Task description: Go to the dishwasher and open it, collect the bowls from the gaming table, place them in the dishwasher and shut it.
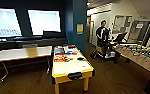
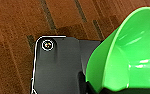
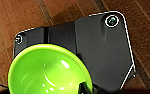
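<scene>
white-topped gaming table (image 1: 69, 67), brown floor (image 1: 111, 80)

This looks like a games room in an office. It has a table-football table (image 1: 141, 53), a white game table with a yellow edge (image 1: 70, 67), a plain wooden table (image 1: 21, 53), notice boards (image 1: 121, 23) and a brown floor (image 1: 111, 80).
</scene>
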Robot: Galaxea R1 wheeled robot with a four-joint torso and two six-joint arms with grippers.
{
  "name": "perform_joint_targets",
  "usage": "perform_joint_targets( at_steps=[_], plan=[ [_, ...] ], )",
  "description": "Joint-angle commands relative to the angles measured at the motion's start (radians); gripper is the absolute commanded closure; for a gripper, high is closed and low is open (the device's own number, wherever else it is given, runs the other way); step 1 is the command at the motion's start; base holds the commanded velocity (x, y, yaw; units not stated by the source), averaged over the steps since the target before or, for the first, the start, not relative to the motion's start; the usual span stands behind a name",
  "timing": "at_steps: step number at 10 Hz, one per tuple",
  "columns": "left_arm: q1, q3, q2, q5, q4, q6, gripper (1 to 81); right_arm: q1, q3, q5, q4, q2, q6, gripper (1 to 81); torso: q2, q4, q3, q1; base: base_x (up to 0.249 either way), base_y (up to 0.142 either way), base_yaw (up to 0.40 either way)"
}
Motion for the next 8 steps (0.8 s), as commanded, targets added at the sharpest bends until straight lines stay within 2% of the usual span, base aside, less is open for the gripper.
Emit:
perform_joint_targets(
  at_steps=[1, 4, 5, 6, 8],
  plan=[
    [-0.048, -0.008, -0.004, 0.028, 0.006, 0.003, 81.1, 0.053, 0.005, -0.04, -0.007, 0.005, -0.001, 81.1, 0.0, 0.0, 0.0, 0.0, 0.0, 0.0, -0.324],
    [-0.042, -0.008, -0.008, 0.028, 0.009, 0.003, 81.1, 0.053, -0.001, -0.04, -0.008, -0.001, -0.002, 81.1, 0.0, 0.0, 0.0, 0.0, 0.0, 0.0, -0.324],
    [-0.033, 0.003, -0.022, 0.022, 0.011, 0.003, 81.1, 0.055, 0.011, -0.037, -0.002, -0.028, -0.002, 81.1, 0.0, 0.0, 0.0, 0.0, 0.0, 0.0, -0.325],
    [-0.025, 0.027, -0.042, 0.021, 0.011, 0.003, 81.1, 0.051, 0.046, -0.028, -0.001, -0.06, -0.001, 81.1, 0.0, 0.0, 0.0, 0.0, 0.0, 0.0, -0.325],
    [-0.018, 0.116, -0.112, -0.016, 0.009, 0.001, 81.1, 0.044, 0.234, -0.028, 0.006, -0.179, -0.001, 81.1, 0.0, 0.0, 0.0, 0.0, 0.0, 0.0, -0.325]
  ],
)
